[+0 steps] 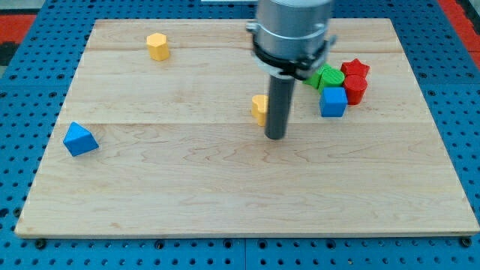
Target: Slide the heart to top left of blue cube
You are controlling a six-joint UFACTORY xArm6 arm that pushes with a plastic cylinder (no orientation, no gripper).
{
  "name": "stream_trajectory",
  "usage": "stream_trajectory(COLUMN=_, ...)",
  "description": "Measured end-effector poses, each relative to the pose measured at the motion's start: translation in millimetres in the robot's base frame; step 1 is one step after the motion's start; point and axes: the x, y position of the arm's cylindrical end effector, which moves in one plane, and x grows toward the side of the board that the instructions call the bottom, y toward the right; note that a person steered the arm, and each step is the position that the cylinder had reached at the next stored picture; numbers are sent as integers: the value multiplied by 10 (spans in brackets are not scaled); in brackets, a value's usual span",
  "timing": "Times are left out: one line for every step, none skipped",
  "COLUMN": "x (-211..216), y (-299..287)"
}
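My tip (276, 137) touches the board near the middle. A yellow block (259, 109), partly hidden behind the rod so its shape is hard to tell, sits just left of and slightly above my tip. The blue cube (333, 102) is to the view's right of the rod. Above it sit a green block (328, 77), partly hidden by the arm, a red star-shaped block (355, 69) and a red block (355, 89) touching the cube's right side.
A yellow hexagonal block (157, 46) sits near the view's top left. A blue triangular block (79, 139) sits at the left edge of the wooden board (225, 195). Blue pegboard surrounds the board.
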Motion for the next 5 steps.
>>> stream_trajectory(x=-339, y=213)
stream_trajectory(x=-263, y=64)
stream_trajectory(x=-293, y=-644)
stream_trajectory(x=-855, y=-134)
stream_trajectory(x=-978, y=394)
